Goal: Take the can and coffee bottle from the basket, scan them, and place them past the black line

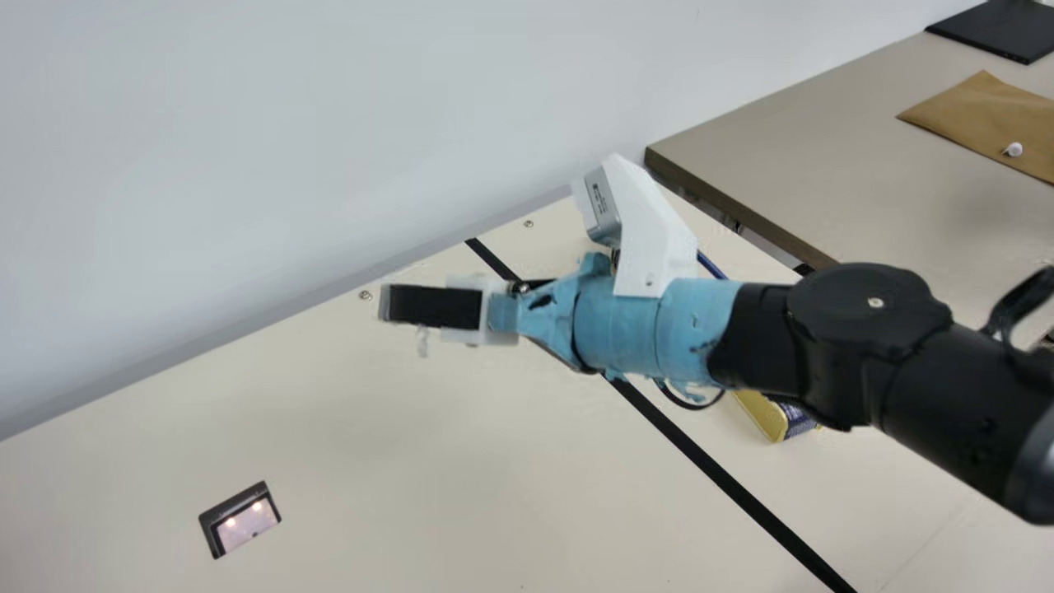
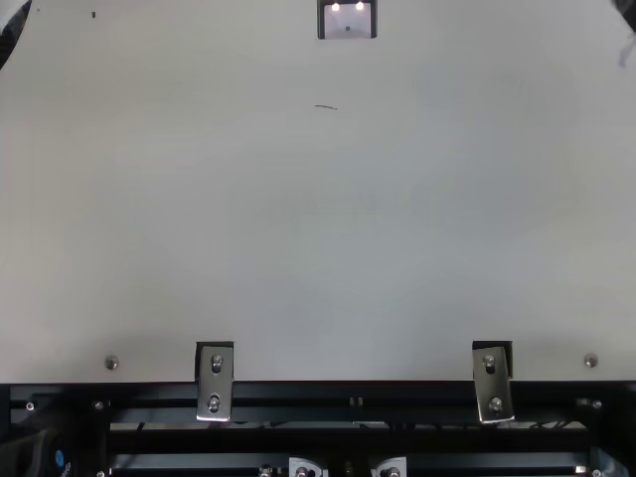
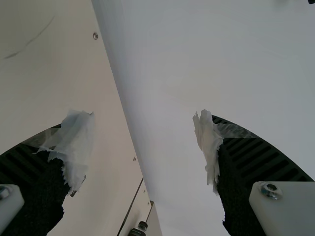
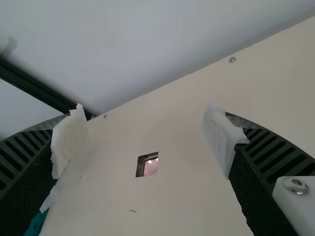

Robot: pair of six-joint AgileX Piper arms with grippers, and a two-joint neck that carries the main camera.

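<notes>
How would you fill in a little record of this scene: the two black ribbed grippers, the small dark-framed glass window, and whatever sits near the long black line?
Left gripper: open, nothing held
Right gripper: open, nothing held
Window: set into the cream table, nothing on it
Black line: crosses the table, passing behind the right arm
Yellow-and-blue container: past the line from the window, partly hidden by the right arm

Smooth cream table, matt black line, glossy scanner window, shiny metal brackets, matt brown paper
</notes>
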